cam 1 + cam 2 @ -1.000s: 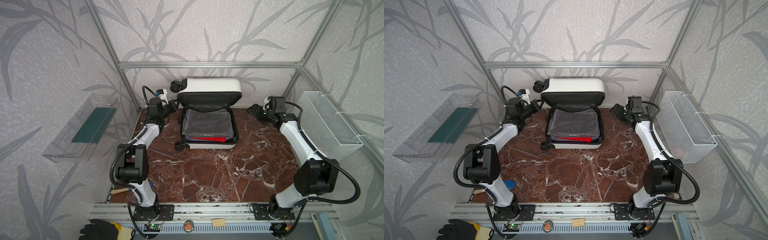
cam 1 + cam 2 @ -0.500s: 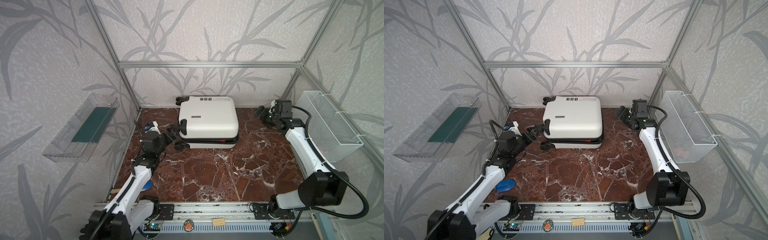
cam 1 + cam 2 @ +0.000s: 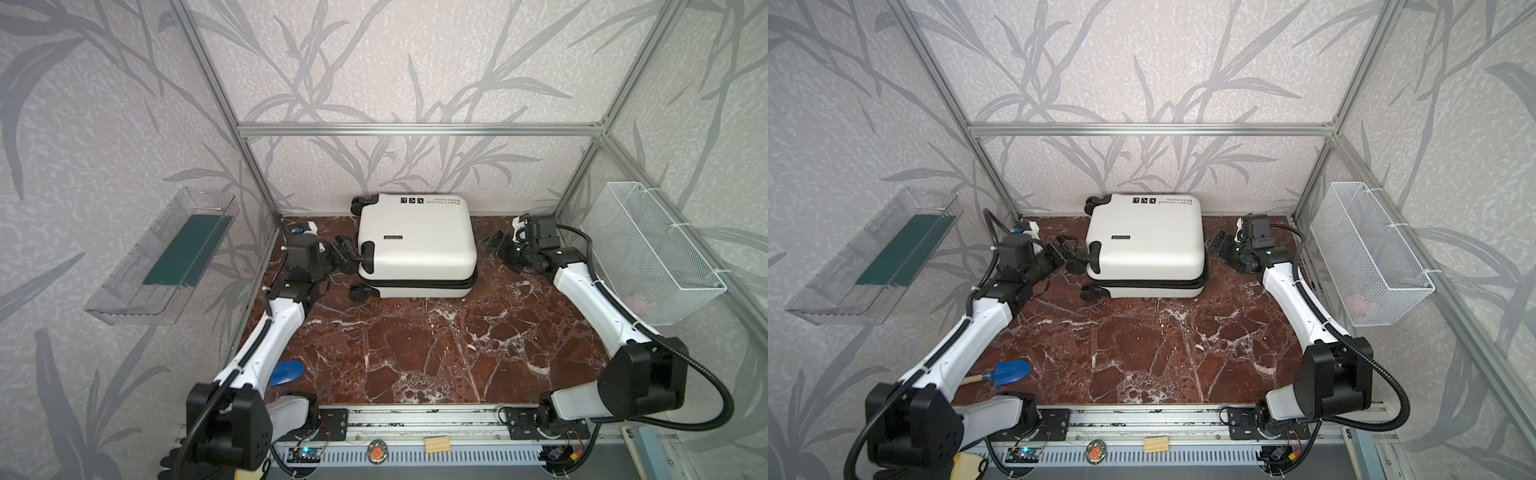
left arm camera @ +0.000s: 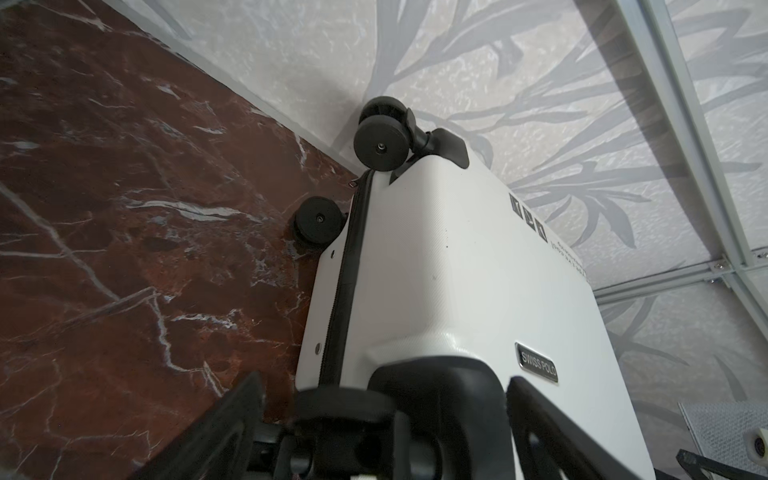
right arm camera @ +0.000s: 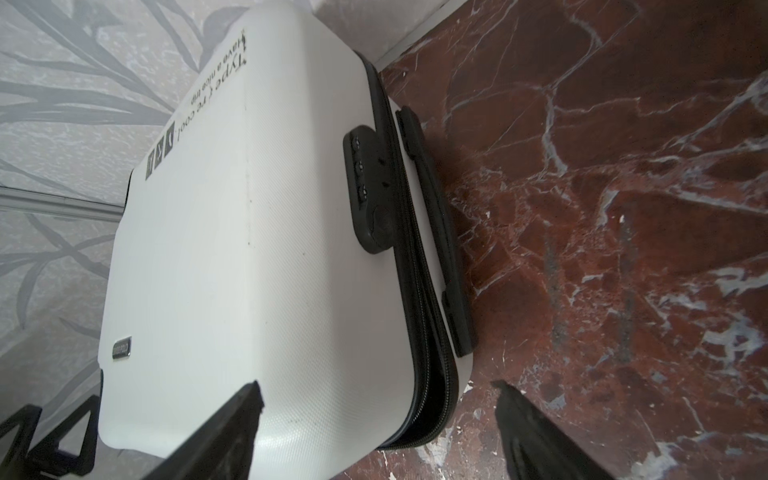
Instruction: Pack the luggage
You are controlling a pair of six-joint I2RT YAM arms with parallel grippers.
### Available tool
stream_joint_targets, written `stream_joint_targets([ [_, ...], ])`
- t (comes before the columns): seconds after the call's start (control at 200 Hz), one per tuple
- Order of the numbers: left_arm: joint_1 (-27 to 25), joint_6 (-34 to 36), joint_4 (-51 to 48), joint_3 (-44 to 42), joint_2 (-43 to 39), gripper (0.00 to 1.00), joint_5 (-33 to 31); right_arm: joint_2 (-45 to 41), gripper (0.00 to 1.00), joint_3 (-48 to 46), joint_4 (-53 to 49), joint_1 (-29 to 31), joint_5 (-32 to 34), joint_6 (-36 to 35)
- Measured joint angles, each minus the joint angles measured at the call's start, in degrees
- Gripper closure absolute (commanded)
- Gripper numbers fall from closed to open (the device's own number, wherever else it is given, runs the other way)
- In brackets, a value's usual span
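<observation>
At nine o'clock a clear tray (image 3: 137, 266) hangs on the wall, and a blue scoop (image 3: 286, 370) lies at seven o'clock on the marble table (image 3: 415, 353). My left gripper (image 3: 348, 254) sits at the luggage's (image 3: 415, 241) nine o'clock side. Its jaws are spread wide on either side of a black caster wheel (image 3: 366, 250); through the wrist view's blur I cannot tell whether they touch it. The luggage lies flat at twelve o'clock, lid down, wheels toward nine. My right gripper (image 3: 494, 246) hovers just beside its three o'clock side, jaws spread, pinching nothing. A wire basket (image 3: 648, 257) hangs at three o'clock.
</observation>
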Motion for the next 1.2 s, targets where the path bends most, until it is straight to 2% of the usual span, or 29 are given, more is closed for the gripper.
stream_joint_targets([
  [0.145,0.6,5.7,-5.0,11.6,9.0,0.06,7.1,-1.3,0.12,-1.5,0.1,0.0,-1.3,-0.1],
  [0.265,0.6,9.3,-9.1,15.7,12.3,0.06,10.9,-3.0,0.11,-2.8,0.8,0.2,-2.8,-0.1],
  [0.485,0.6,12.4,-14.0,15.8,13.1,0.06,13.9,-7.6,0.11,-7.4,1.0,1.8,-4.8,-0.1],
  [0.835,0.6,13.9,-15.1,13.9,13.1,0.06,17.9,-13.8,0.14,-16.1,1.3,5.4,-5.4,0.2],
  [1.075,-0.6,14.0,-13.7,12.8,13.1,0.06,19.3,-14.3,0.21,-20.3,1.7,5.8,-5.1,0.7],
  [1.2,-2.9,13.8,-12.8,11.1,13.0,0.06,19.9,-14.1,0.27,-20.3,3.0,5.8,-4.7,1.1],
])
